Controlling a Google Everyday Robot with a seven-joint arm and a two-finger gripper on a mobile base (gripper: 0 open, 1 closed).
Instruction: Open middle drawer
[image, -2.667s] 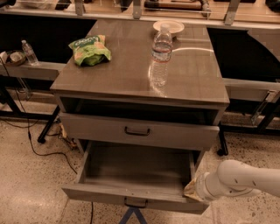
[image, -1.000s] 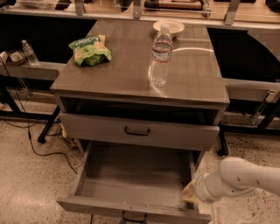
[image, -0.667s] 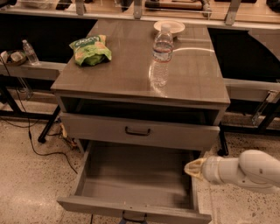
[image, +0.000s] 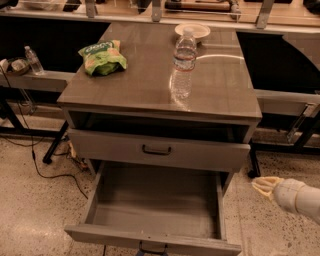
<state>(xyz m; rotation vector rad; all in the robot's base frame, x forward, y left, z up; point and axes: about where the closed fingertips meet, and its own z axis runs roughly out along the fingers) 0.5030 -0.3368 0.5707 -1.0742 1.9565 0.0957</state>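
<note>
The grey wood-grain cabinet (image: 160, 85) stands in the middle of the camera view. Its middle drawer (image: 155, 202) is pulled far out towards me, and its plain grey inside is bare. Its low front (image: 100, 235) runs along the bottom edge, with the black handle (image: 152, 248) partly cut off. The taller top drawer (image: 110, 145) above it, with a black handle (image: 156, 149), stands slightly out. The lowest drawer is hidden. My gripper (image: 264, 185) hangs to the right of the open drawer, apart from it, over the floor.
On the cabinet top stand a clear water bottle (image: 183, 64), a green snack bag (image: 103, 57) and a white plate (image: 193, 30). A small bottle (image: 34, 60) stands on a shelf at the left. Black cables (image: 45, 170) lie on the speckled floor at the left.
The middle drawer came further out towards me. My gripper let go of the drawer's right front corner and moved up and away to the right, clear of the cabinet.
</note>
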